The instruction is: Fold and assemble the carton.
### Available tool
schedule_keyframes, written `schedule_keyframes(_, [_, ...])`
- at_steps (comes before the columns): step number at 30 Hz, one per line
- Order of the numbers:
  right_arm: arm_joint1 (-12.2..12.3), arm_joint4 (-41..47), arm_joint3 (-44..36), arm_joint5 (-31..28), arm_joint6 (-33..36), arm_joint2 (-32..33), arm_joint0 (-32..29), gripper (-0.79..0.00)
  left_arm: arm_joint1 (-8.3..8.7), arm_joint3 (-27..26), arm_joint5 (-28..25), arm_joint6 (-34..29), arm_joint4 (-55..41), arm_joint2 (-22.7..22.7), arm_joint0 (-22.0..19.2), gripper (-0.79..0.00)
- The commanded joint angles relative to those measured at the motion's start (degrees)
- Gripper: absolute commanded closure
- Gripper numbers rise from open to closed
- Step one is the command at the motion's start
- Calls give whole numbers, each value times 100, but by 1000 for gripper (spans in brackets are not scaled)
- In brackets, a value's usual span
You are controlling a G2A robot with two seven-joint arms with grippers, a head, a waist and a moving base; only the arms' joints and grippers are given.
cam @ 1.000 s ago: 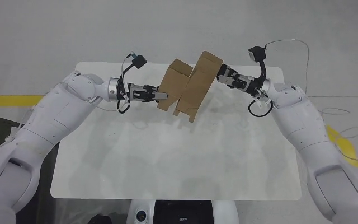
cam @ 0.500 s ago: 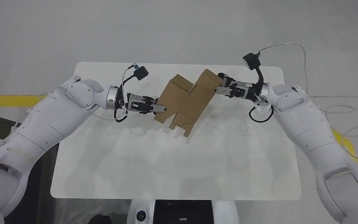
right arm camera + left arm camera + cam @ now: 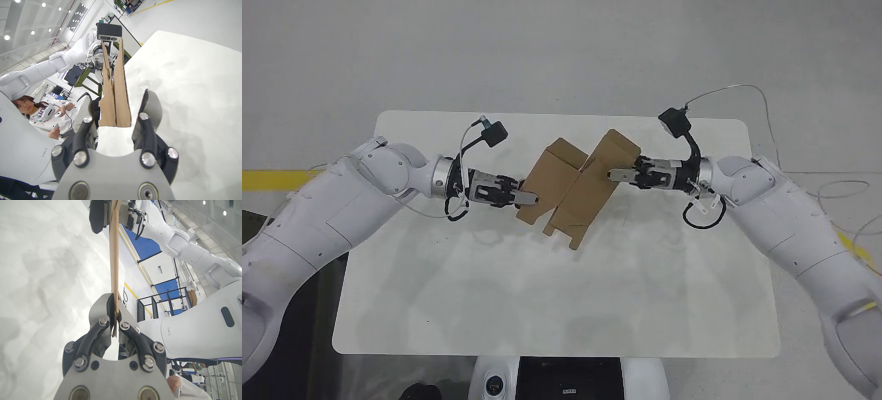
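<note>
White table (image 3: 542,300), rounded corners, with a broad bare run toward the near edge and to both sides. The work sits over the far half. Carton (image 3: 577,185), brown and flat-folded, hangs tilted between the two arms. It looks lifted off the surface, though I cannot tell whether its lowest corner grazes the top. Left gripper (image 3: 114,313) is clamped tight on one end of the board, pads pressed to either side of the thin sheet. This reads as the anchor, holding the blank steady so the other arm has something to work against. Right gripper (image 3: 118,106) is spread wide, fingers straddling the opposite end with a gap on both sides, touching nothing as far as I can see. From that wrist the two layers of card part in a narrow V, so my guess is that it is lined up to close on both of them together. Holding it in the air makes sense, since it gives the flaps room to swing below. Edges: the carton is close to the far table edge but inside it, and the near half offers ample room to set it down square. Risk, as I judge it: a one-ended pinch lets the board twist.
</note>
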Motion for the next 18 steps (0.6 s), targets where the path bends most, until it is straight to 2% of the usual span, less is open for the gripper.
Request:
schedule_keyframes(1, [24, 88, -33, 0, 0, -71, 33, 0, 5, 5, -27, 28, -1, 69, -38, 0])
schedule_keyframes(7, [106, 417, -164, 0, 0, -227, 89, 0, 16, 42, -153, 154, 21, 172, -97, -12])
schedule_keyframes(8, [115, 502, -181, 0, 0, -234, 88, 0, 17, 56, -150, 152, -3, 172, -101, -160])
schedule_keyframes(10, [129, 643, -182, 0, 0, -241, 86, 0, 17, 102, -178, 179, -93, 172, -117, -785])
schedule_keyframes(18, [58, 1601, 241, 0, -2, -113, -35, 0, 14, 476, -559, 561, -792, 53, -117, -785])
